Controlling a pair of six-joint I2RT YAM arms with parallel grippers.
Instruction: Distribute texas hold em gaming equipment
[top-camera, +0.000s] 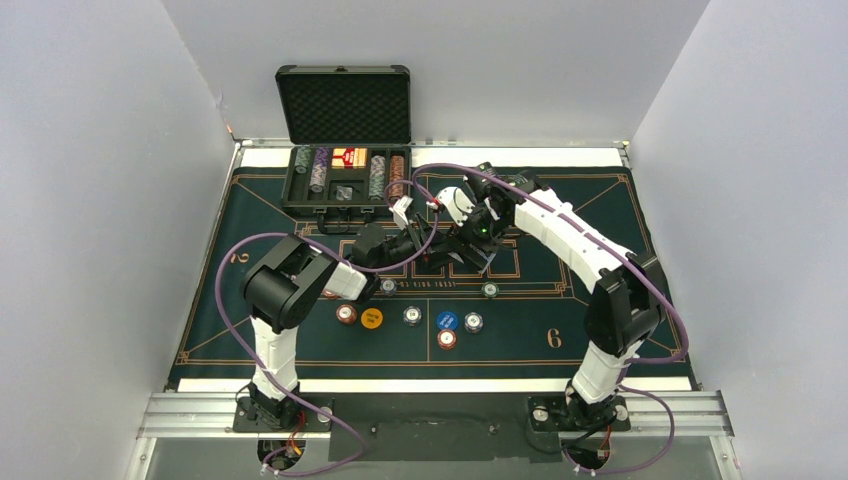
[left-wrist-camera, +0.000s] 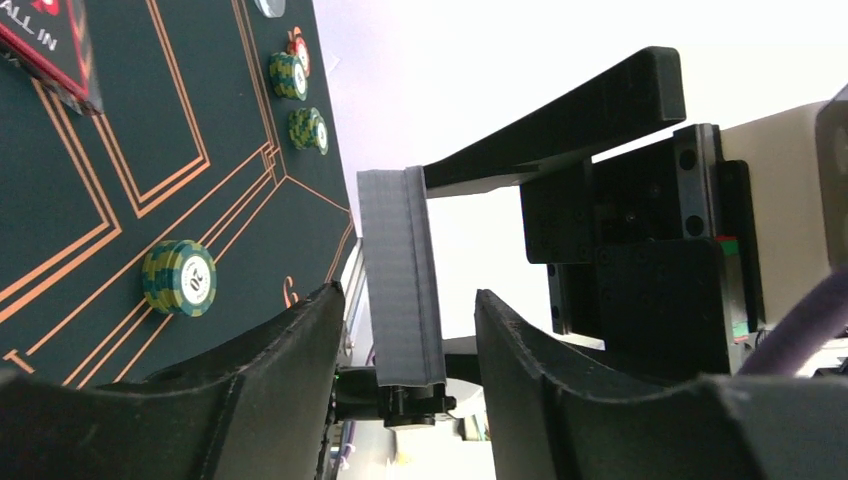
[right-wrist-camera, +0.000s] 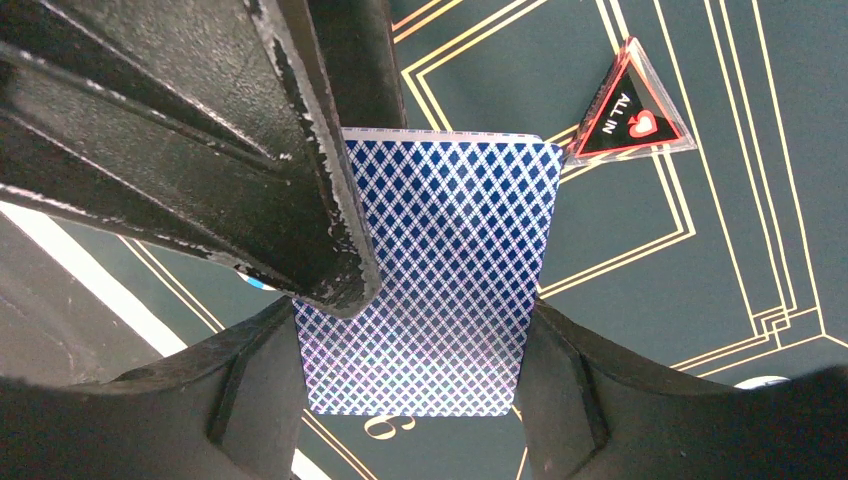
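- Your right gripper (right-wrist-camera: 410, 335) is clamped on the cards (right-wrist-camera: 450, 230). They are a blue-backed stack held above the middle of the worktop (top-camera: 620, 330), with one finger on each of two opposite edges.
- Your left gripper (left-wrist-camera: 408, 300) is spread wider than the stack is thick, with one finger on each side. The left wrist view shows light between the stack and one finger. Whether the other finger touches the stack, I cannot tell.
- The two grippers meet head-on over the middle of the worktop, so room there is tight. The widest open stretch lies toward the near edge.
- The case (top-camera: 345, 105) stands open at the far edge, left of centre, just beyond the left gripper.
- Chips (top-camera: 412, 315) lie in a loose row between the grippers and the near edge. An orange disc (top-camera: 371, 318) and a blue disc (top-camera: 447, 320) sit among them, and two more chips lie just beyond the row.
- An ALL IN button (right-wrist-camera: 632, 110) lies flat on the worktop. In the right wrist view it shows beside one corner of the cards.
- From above, the arms hide part of the cards and that button.
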